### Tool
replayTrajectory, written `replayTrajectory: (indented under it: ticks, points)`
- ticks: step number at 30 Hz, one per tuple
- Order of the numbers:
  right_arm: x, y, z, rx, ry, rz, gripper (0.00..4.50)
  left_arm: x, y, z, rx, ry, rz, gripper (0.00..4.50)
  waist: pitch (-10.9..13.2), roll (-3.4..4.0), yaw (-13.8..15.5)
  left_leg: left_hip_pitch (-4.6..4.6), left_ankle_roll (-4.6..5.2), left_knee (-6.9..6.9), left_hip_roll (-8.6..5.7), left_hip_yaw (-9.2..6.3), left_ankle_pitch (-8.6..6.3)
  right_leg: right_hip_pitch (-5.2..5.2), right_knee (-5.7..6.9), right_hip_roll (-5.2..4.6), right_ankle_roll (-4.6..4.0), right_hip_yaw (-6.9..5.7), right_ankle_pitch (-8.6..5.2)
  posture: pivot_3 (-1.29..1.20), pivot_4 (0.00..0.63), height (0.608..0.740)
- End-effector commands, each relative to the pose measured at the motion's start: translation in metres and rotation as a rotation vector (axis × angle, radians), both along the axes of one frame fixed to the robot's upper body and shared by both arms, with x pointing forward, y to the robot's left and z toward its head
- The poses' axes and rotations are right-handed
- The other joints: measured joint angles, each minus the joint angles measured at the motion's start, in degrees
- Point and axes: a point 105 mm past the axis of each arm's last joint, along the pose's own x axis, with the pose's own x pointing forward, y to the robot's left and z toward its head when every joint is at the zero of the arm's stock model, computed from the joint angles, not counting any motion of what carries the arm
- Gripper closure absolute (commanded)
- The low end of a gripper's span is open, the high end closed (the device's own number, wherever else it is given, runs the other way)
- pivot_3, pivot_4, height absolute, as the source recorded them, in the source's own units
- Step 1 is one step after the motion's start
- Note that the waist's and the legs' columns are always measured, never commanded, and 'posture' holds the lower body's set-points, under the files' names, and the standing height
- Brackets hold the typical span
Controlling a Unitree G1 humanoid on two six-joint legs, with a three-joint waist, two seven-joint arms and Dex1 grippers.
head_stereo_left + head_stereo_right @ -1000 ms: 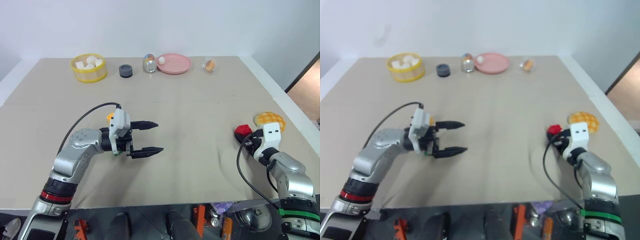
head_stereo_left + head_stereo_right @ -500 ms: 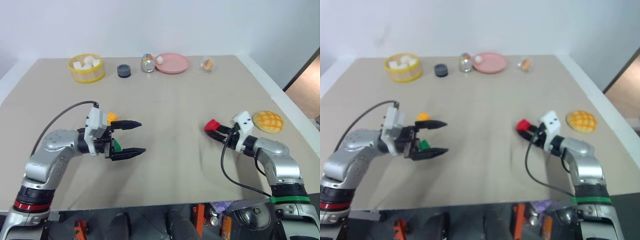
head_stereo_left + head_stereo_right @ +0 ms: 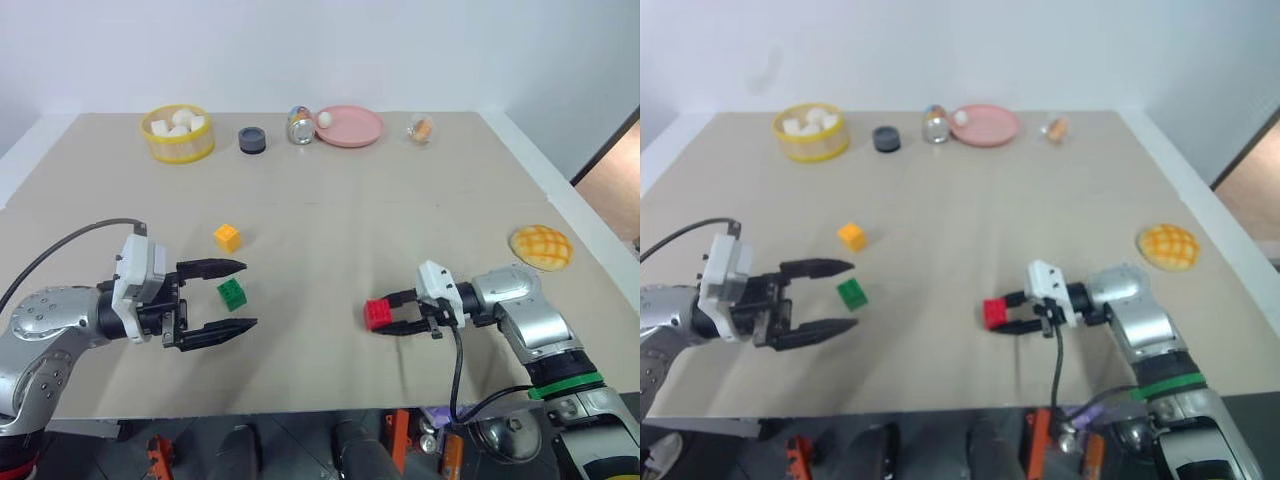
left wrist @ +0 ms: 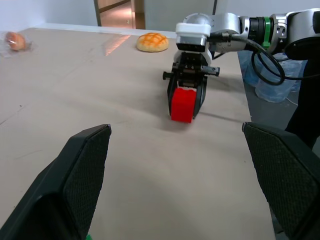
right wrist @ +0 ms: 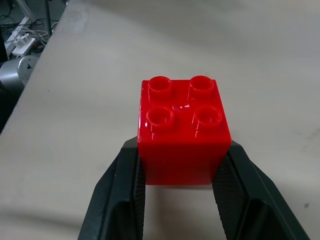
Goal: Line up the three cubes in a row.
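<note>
My right gripper (image 3: 384, 316) is shut on the red cube (image 3: 377, 314), holding it low over the front middle of the table; the right wrist view shows the red cube (image 5: 183, 127) studs-up between both fingers. The green cube (image 3: 232, 293) lies on the table to the left, between and just beyond the open fingers of my left gripper (image 3: 240, 294). The yellow-orange cube (image 3: 227, 237) sits a little farther back from the green one. In the left wrist view the red cube (image 4: 182, 104) faces my wide-open left fingers.
A golden bun (image 3: 541, 246) lies near the right edge. Along the far edge stand a yellow bowl of white lumps (image 3: 177, 134), a dark cap (image 3: 252, 140), a small can (image 3: 299, 126), a pink plate (image 3: 350, 126) and a wrapped sweet (image 3: 422, 128).
My right gripper swung left and toward the front with the red cube, away from the bun. The left gripper drew back to the left, uncovering the green and yellow-orange cubes.
</note>
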Motion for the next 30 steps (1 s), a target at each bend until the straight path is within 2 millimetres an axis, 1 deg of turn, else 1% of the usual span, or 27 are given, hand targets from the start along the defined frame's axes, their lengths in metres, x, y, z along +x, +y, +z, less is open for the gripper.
replayTrajectory:
  ticks: [1, 4, 10, 14, 17, 25, 30]
  points:
    - [0.01, 0.006, 0.008, 0.022, -0.041, 0.005, 3.2, -0.007, 0.001, 0.01, 0.021, -0.046, 0.002, 0.16, 0.01, 0.01, -0.2, 0.01, 0.0, 0.0, 0.01, 0.01, 0.0, -0.01, 0.0, 0.01, -0.03, 0.0, 0.02, 0.0, 0.15, 0.74]
    - [0.015, 0.007, 0.008, 0.033, -0.04, -0.006, 3.2, -0.007, 0.003, 0.012, 0.025, -0.048, 0.014, 0.16, 0.01, 0.01, -0.2, 0.0, 0.0, -0.01, 0.04, 0.01, 0.0, -0.07, 0.03, 0.03, -0.06, -0.03, 0.04, 0.0, 0.15, 0.74]
    - [0.012, 0.003, 0.004, 0.017, -0.045, 0.006, 3.2, -0.007, 0.006, 0.012, 0.023, -0.046, 0.025, 0.16, 0.01, 0.01, -0.14, -0.06, -0.03, -0.01, 0.04, 0.02, -0.02, -0.09, 0.02, 0.01, -0.05, -0.04, 0.01, 0.0, 0.15, 0.74]
    - [0.014, 0.001, 0.002, 0.01, -0.057, -0.005, 3.2, -0.006, 0.007, 0.01, 0.023, -0.047, 0.025, 0.16, 0.01, 0.01, -0.14, -0.04, -0.03, -0.02, 0.04, 0.02, -0.02, -0.09, 0.03, 0.02, -0.05, -0.04, 0.01, 0.0, 0.15, 0.74]
    - [0.018, -0.003, 0.001, 0.012, -0.061, -0.038, 3.2, -0.005, 0.008, 0.011, 0.021, -0.05, 0.027, 0.16, 0.01, 0.01, -0.14, -0.04, -0.03, -0.01, 0.04, 0.02, -0.02, -0.08, 0.03, 0.02, -0.06, -0.04, 0.01, 0.0, 0.15, 0.74]
    - [0.017, -0.013, -0.007, -0.02, -0.06, -0.051, 3.2, -0.006, 0.011, 0.01, 0.023, -0.05, 0.034, 0.16, 0.0, 0.0, -0.14, -0.02, -0.03, 0.0, 0.04, 0.02, -0.02, -0.05, 0.02, 0.01, -0.06, -0.04, 0.01, 0.0, 0.15, 0.74]
    - [0.017, -0.022, -0.008, -0.038, -0.051, -0.059, 3.2, -0.004, 0.013, 0.01, 0.018, -0.052, 0.038, 0.16, 0.0, -0.01, 0.02, 0.03, -0.03, 0.04, 0.03, 0.01, -0.02, 0.05, 0.02, 0.0, -0.06, -0.04, 0.01, 0.0, 0.15, 0.74]
